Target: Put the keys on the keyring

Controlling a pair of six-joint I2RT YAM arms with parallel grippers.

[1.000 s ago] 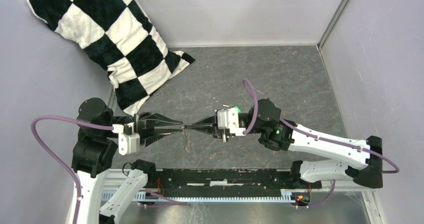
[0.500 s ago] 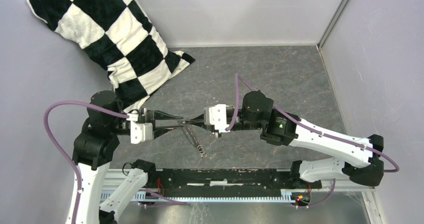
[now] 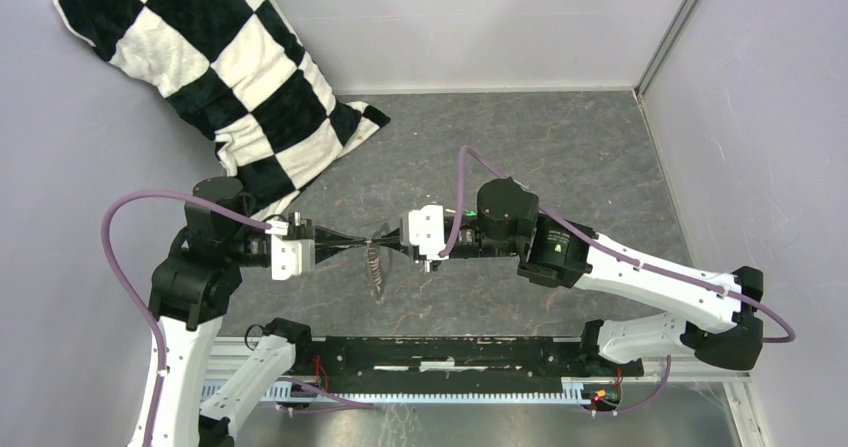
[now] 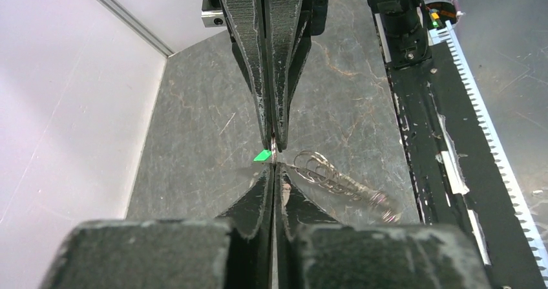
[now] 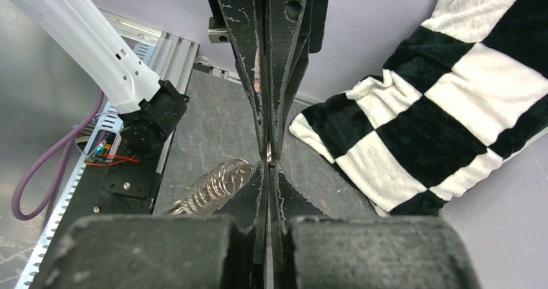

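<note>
Closing is the big change: a second ago the left jaws stood part open, now they are pinched fully shut, and both wrists have crowded in on the meeting point, while the keyring (image 3: 375,265), which trailed out sideways half a second back, hangs straight down. Nearest me runs the black rail (image 3: 470,352) at the table's (image 3: 560,157) front edge. Just beyond it the left jaws and right jaws meet tip to tip above the table, both pressed tight. Beyond that pinch a green thing lies on the table, and the wire loop dangles from the pinch. I cannot tell which jaws have the loop. I judge the loop light, springy and slick, likely to swing or slip, so I would take it on bare wire away from the strung pieces. The key looks tiny and stiff, best held by its head so the metal end stays free. Farthest back, a checked pillow (image 3: 230,77) leans in the left corner.
</note>
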